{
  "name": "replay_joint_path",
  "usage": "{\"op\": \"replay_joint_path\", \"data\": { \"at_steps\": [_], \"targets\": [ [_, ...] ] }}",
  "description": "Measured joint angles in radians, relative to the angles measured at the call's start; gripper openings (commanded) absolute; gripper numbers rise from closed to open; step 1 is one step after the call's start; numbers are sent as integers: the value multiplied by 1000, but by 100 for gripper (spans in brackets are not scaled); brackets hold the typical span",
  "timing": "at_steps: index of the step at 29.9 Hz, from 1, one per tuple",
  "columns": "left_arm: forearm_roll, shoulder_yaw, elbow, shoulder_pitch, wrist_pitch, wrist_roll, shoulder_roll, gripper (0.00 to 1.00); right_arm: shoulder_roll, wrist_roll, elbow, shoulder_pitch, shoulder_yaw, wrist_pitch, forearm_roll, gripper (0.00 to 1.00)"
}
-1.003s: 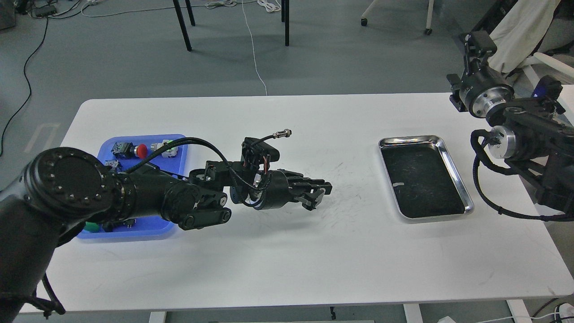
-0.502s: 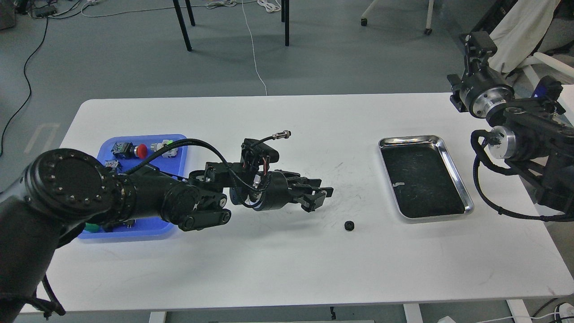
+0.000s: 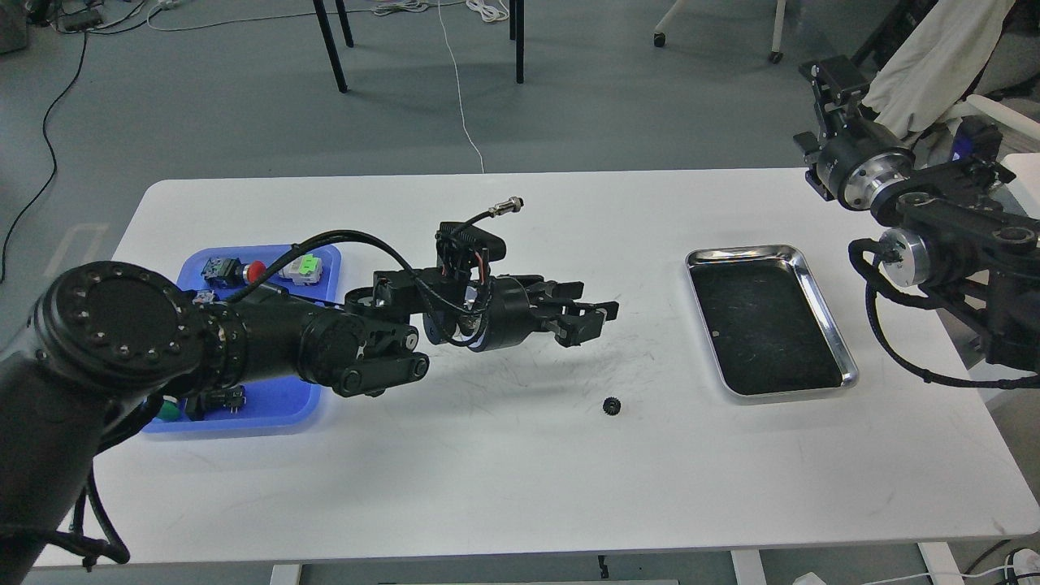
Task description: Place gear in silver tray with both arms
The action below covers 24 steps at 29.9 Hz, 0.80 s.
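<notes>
A small black gear [image 3: 612, 405] lies on the white table, left of and below the silver tray [image 3: 822, 299], whose dark bottom holds nothing. My left gripper [image 3: 591, 312] hovers above the table a little up-left of the gear, apart from it, with its jaws open and empty. My right arm [image 3: 934, 236] is raised off the table's right edge, beyond the tray. Its gripper [image 3: 830, 77] points up and away and looks small and dark, so I cannot tell its fingers apart.
A blue plastic tray [image 3: 268, 406] with several small parts, among them a red button [image 3: 257, 270] and a green piece [image 3: 308, 264], sits at the left, partly under my left arm. Chair legs and cables are on the floor behind the table.
The gear left my left gripper and landed on the table, then shifted slightly left. My left gripper opened and rose a little. My right arm moved slightly left.
</notes>
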Motion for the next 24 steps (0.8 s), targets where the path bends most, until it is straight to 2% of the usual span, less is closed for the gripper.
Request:
{"op": "replay_joint_path", "data": {
  "at_steps": [7, 14, 19, 21, 24],
  "targets": [
    [-144, -11, 142, 11, 2, 0, 0, 75, -2, 5, 5, 50, -50, 13, -75, 99],
    [-305, -125, 161, 16, -2, 0, 7, 78, -2, 0, 20, 87, -52, 20, -215, 99],
    [-360, -225, 160, 39, 3, 0, 102, 78, -2, -2, 43, 120, -52, 41, -258, 99],
    [-385, -273, 155, 49, -34, 0, 156, 79, -3, -2, 59, 139, -52, 63, -261, 99],
    [-432, -341, 158, 65, -181, 0, 241, 87, -9, -2, 94, 171, -63, 99, -265, 99]
  ]
}}
